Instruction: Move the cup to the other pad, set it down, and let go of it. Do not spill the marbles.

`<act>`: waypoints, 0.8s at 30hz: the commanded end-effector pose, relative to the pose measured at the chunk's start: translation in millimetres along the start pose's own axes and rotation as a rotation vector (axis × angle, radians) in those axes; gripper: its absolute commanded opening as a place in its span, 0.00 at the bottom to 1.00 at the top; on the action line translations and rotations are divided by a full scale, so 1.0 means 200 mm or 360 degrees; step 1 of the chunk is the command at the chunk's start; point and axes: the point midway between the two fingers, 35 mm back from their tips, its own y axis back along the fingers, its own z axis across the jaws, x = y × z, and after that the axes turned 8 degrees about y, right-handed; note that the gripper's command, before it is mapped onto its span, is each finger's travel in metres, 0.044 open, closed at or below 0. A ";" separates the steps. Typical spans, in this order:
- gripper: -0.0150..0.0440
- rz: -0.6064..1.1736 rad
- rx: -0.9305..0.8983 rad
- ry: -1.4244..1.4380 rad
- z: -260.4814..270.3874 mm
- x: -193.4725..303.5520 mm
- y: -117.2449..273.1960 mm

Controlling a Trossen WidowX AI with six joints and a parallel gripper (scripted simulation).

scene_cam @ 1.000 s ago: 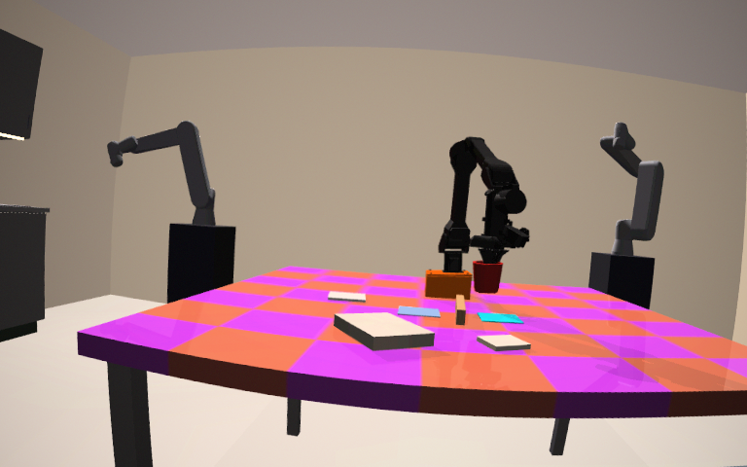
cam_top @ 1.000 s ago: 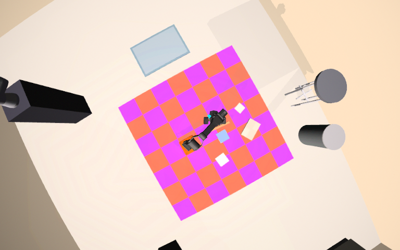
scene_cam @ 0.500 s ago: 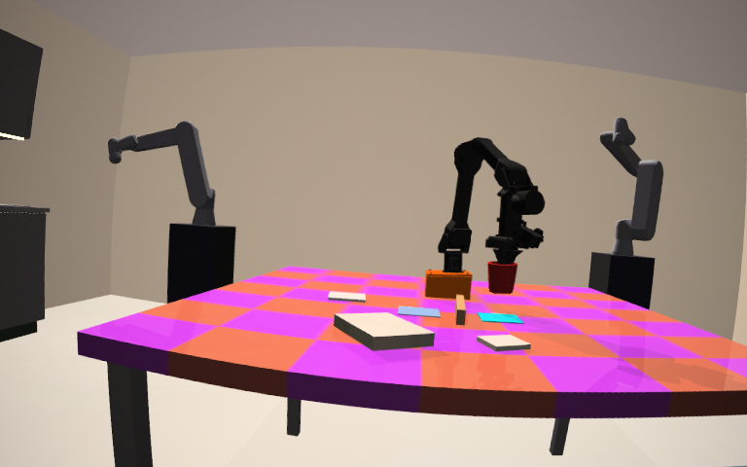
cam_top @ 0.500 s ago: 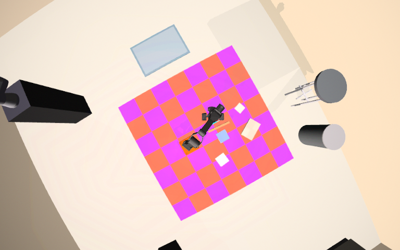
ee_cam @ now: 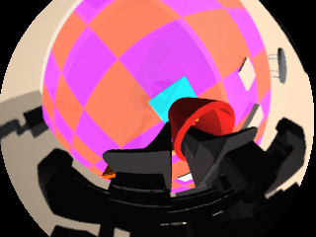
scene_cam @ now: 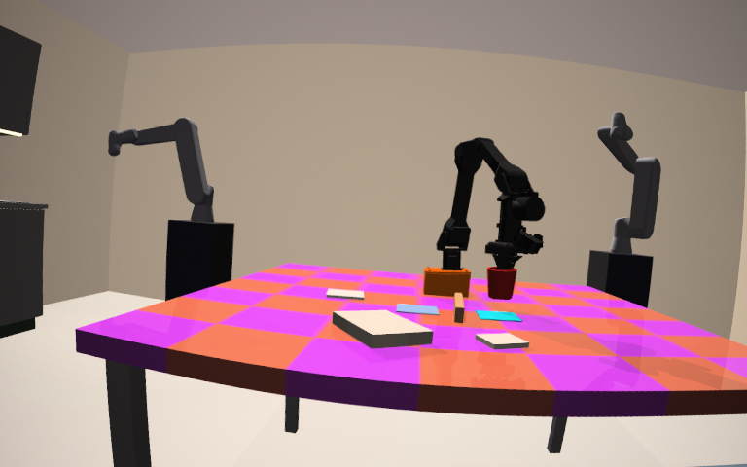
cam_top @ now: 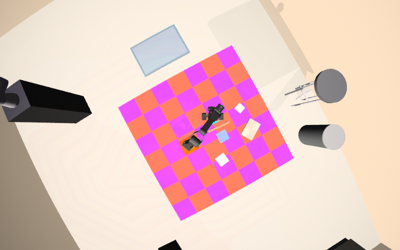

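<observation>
The red cup (scene_cam: 501,283) (ee_cam: 217,118) hangs upright from my gripper (cam_top: 213,116) (scene_cam: 505,264) (ee_cam: 172,123), which is shut on its wall. In the top view the arm hides most of the cup. A small yellow spot, perhaps a marble, shows inside the cup in the wrist view; the other contents are hidden. The cyan pad (cam_top: 216,121) (scene_cam: 498,315) (ee_cam: 172,100) lies close to the cup, partly covered in the top view and the wrist view. The cup appears above table height. The light blue pad (cam_top: 222,136) (scene_cam: 417,309) lies across the bar from the cyan pad.
A thin wooden bar (cam_top: 225,123) (scene_cam: 458,306) stands between the pads. A beige block (cam_top: 250,128) (scene_cam: 379,324) and two white tiles, one near the cyan pad (cam_top: 239,108) (scene_cam: 501,340) and another farther off (cam_top: 222,159) (scene_cam: 345,294), lie around. The arm's orange base (scene_cam: 445,282) is behind.
</observation>
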 end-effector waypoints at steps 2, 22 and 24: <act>0.25 -0.0001 -0.0006 -0.0008 0.00 0.00 -0.05; 0.25 -0.0001 -0.0006 -0.0008 0.01 -0.01 -0.20; 0.25 0.0004 -0.0004 0.0000 0.01 0.00 -0.19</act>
